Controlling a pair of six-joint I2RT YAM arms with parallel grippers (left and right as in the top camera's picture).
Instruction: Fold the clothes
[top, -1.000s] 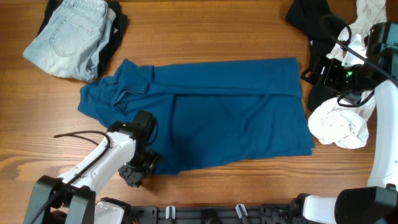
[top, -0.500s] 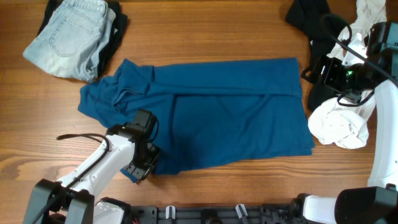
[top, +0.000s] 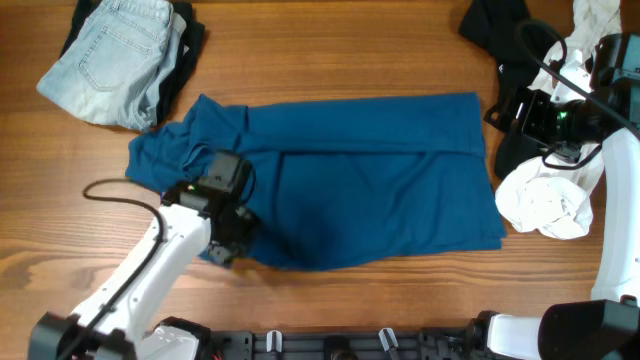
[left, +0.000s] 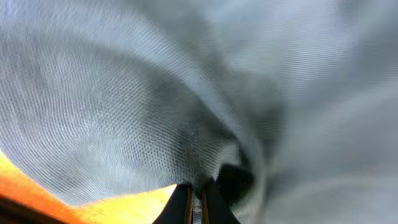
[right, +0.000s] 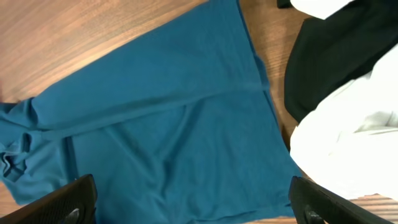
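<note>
Where the shirt lies: the blue shirt (top: 370, 180) is spread out long-ways in the middle of the wooden table (top: 330, 50). Its top strip is folded down over the rest.
Shirt's left end: bunched up and wrinkly.
Shirt's lower left corner: curled in a little, right where the left gripper (top: 228, 248) is.
Left gripper's fingers (left: 180, 205): pressed close together, with a bit of the shirt's edge pinched between the tips.
Left wrist view: the shirt cloth fills almost all of it and looks grey and blurry. A small bit of the table shows at the bottom left.
Right gripper (top: 500, 112): just beside the shirt's upper right corner, up off the table.
Right gripper's fingers (right: 62, 202): spread far apart, with nothing between them.
Right wrist view: it looks down on the right part of the shirt, and the fold line runs across it.
Light blue jeans (top: 110, 60): in a pile just past the shirt's upper left corner, close to it.
Dark cloth (top: 190, 45): under the jeans, sticking out on the side nearer the shirt.
Black garment (top: 497, 28): past the shirt's upper right corner.
White garment (top: 545, 200): in a lump just beside the shirt's right edge.
</note>
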